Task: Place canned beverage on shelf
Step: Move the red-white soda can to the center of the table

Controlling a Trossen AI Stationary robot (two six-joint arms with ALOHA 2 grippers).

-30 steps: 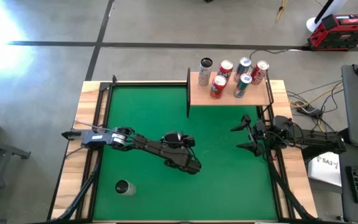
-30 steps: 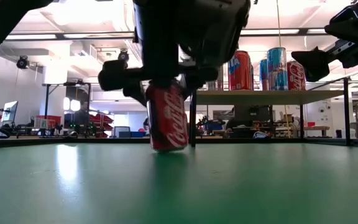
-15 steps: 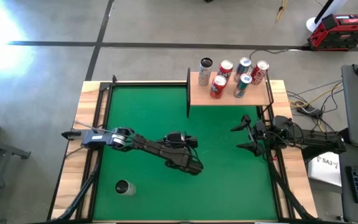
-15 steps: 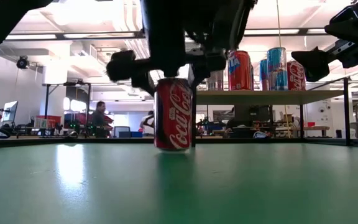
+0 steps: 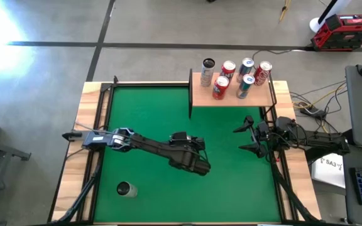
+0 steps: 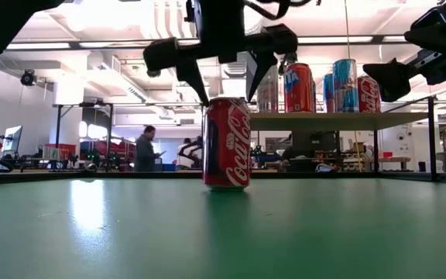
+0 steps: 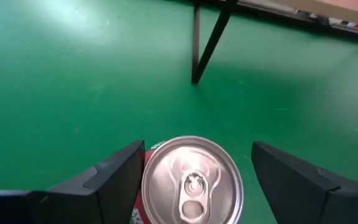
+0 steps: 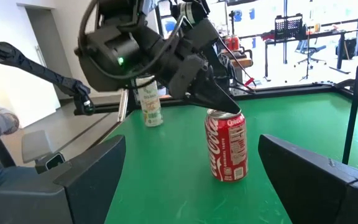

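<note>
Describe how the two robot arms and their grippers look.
Both arms are dark, nearly black, built of jointed segments. The left gripper has two broad, flat, wedge-shaped black fingers; its wrist housing shows a small green light. The right gripper has matching black fingers. Black cables trail from the right arm's base.

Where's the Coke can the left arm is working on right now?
The Coke can stands upright on the green mat near its middle, directly under the left pincer, in front of the shelf.
</note>
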